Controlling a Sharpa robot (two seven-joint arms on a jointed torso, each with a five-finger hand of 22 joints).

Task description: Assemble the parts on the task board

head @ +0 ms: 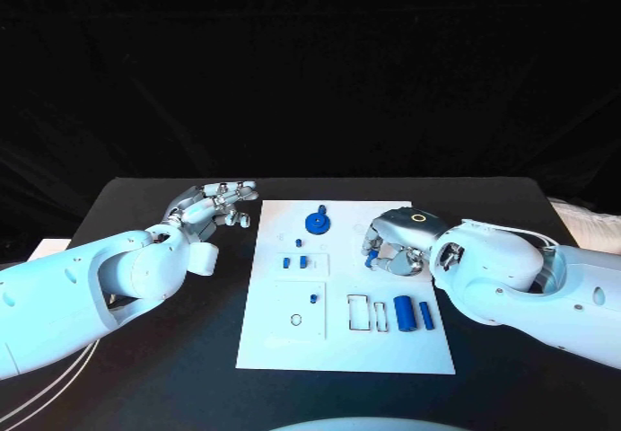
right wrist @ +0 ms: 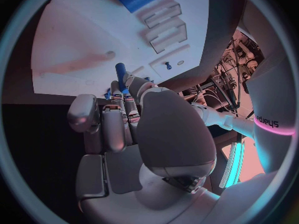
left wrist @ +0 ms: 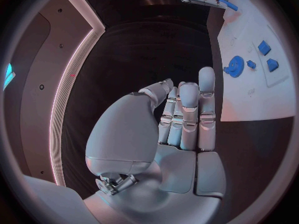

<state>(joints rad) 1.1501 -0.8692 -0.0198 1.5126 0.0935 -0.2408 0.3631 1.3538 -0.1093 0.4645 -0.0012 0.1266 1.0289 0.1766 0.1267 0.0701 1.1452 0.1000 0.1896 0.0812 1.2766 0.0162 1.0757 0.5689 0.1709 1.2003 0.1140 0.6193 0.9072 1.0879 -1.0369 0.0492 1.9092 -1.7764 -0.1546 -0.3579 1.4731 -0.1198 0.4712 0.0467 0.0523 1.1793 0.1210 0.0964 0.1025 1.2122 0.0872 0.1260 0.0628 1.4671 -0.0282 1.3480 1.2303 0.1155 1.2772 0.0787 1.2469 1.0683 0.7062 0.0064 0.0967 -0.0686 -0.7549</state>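
We see the right hand (head: pixel 395 244) pinching a small blue peg (right wrist: pixel 121 73) over the white board (head: pixel 339 350) at three o'clock. The left hand (head: pixel 214 205) idles empty beside it. Next, we judge, comes seating the peg squarely.

Black table (head: pixel 155 359), black curtain backdrop (head: pixel 310 81)

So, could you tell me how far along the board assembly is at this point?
Early to midway, I'd judge. A blue gear and small blue pieces already sit on the task board. The right hand holds a blue peg above it. Two blue cylinders lie loose on the board, and the left hand rests empty beside it.
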